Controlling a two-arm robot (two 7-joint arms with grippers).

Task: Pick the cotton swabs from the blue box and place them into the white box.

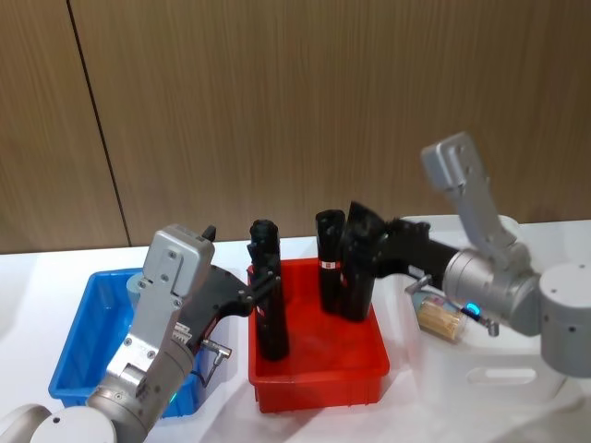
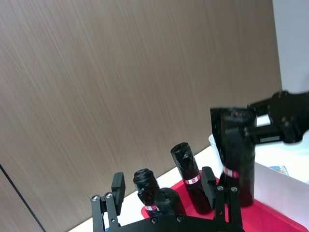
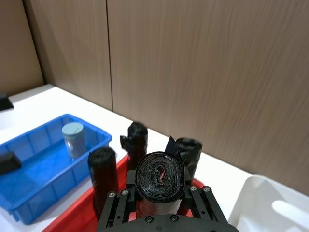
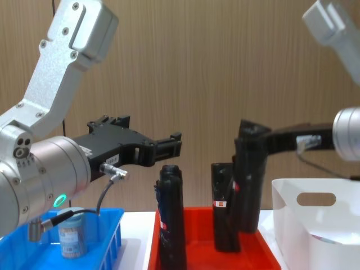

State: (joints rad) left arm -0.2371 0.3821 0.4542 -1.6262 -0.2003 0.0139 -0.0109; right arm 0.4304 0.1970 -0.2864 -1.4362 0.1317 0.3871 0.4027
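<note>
Sitting upright in the blue box point(image 3: 29, 164): one cotton swabs tub point(image 3: 73, 139), pale-blue lid, at 9 o'clock of the red crate point(image 1: 319, 374). Another lying in the white box point(image 1: 480, 374) at 3 o'clock. Hovering above, left hand point(image 4: 169, 147) gaping empty; right hand point(image 1: 355, 263) clamping a roll of black bags point(image 3: 159, 181).

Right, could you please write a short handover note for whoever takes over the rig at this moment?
Left gripper: open and empty, raised between the blue box and the red crate.
Right gripper: shut on a roll of black bags at the red crate, which is not a task item.
Done: one tub of cotton swabs lies in the white box.
Left: a second tub stands in the blue box. It has to go into the white box, and the right gripper should probably release the roll.
</note>
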